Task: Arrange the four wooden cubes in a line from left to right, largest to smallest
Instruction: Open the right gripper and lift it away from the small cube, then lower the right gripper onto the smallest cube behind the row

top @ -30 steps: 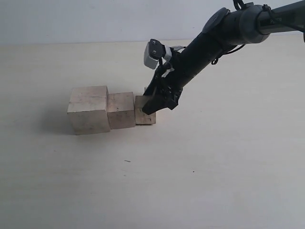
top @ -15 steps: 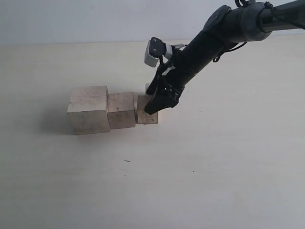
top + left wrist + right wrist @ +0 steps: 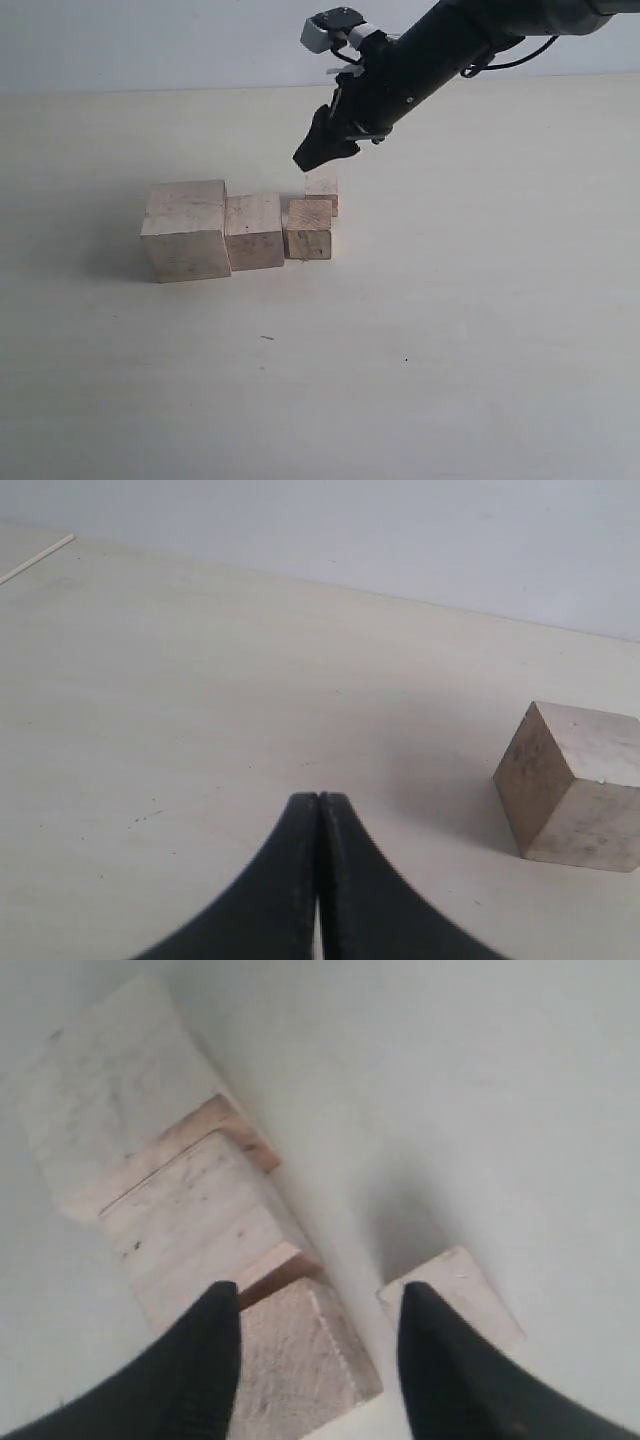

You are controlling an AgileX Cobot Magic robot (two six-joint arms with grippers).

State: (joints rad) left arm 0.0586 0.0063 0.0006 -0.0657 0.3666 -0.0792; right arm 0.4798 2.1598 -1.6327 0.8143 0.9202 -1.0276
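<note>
Three wooden cubes sit in a close row: the big whitish cube [image 3: 185, 230], the second cube [image 3: 254, 230] and the third cube [image 3: 309, 228]. The smallest tan cube [image 3: 322, 189] stands just behind the third one. My right gripper [image 3: 310, 158] hangs above the small cube, open and holding nothing. In the right wrist view its open fingers [image 3: 215, 1360] frame the third cube [image 3: 300, 1360] and the smallest cube [image 3: 455, 1295], with the second cube [image 3: 190, 1220] and the big cube [image 3: 110, 1090] beyond. My left gripper [image 3: 318, 800] is shut and empty, up over the table, with one pale cube [image 3: 575, 785] off to its side.
The pale tabletop [image 3: 450, 330] stretches bare around the cubes, and a light wall [image 3: 150, 40] rises behind it. A thin pale edge line [image 3: 35, 558] shows at the far corner in the left wrist view.
My right gripper has let go of the third cube and risen up and back from it. The smallest cube behind it has come into view. The row stays put.
</note>
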